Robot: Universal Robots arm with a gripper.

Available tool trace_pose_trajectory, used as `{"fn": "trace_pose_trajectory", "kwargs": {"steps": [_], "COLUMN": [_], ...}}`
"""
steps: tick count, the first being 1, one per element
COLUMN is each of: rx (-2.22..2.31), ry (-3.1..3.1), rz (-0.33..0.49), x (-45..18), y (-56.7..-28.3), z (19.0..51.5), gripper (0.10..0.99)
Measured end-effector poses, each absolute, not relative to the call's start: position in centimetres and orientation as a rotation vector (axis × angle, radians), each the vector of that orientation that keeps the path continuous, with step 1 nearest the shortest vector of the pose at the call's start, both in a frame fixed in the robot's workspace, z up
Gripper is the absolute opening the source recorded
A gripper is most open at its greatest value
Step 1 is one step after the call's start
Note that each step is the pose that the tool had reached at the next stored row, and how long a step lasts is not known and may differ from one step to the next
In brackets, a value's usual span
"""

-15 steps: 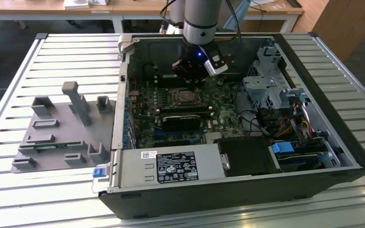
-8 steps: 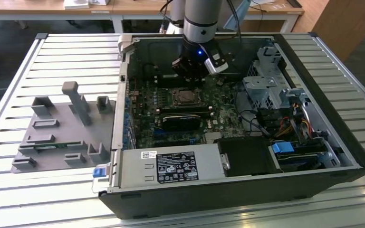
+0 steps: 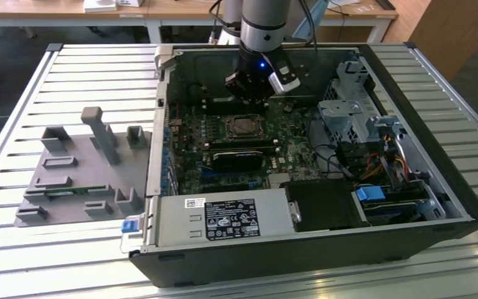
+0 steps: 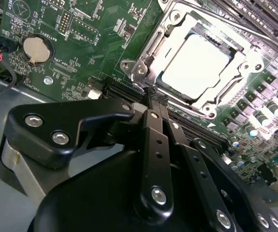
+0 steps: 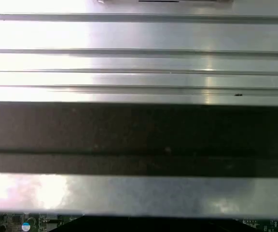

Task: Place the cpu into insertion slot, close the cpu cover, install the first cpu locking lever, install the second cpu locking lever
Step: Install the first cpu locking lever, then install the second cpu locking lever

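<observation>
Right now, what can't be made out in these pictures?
Exterior view: the cover around the chip is too small to tell whether it is latched.
Second wrist view: the gripper hides part of the circuit board.
First wrist view: the circuit board is nearly all cut off by the edge.
</observation>
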State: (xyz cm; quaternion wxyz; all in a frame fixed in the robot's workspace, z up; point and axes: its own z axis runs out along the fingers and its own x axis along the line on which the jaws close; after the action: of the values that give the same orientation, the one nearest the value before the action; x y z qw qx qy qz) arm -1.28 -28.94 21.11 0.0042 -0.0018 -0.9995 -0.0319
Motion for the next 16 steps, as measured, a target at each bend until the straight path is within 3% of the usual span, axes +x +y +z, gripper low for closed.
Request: {"fn": "trace_pose_trajectory", "kwargs": {"steps": [16], "rx": [-0.006], "ry": [-3.132], "rz": [-0.1], "x": [-1.27], "y": [-29.3], "z": [21.12], "gripper": [0.106]}}
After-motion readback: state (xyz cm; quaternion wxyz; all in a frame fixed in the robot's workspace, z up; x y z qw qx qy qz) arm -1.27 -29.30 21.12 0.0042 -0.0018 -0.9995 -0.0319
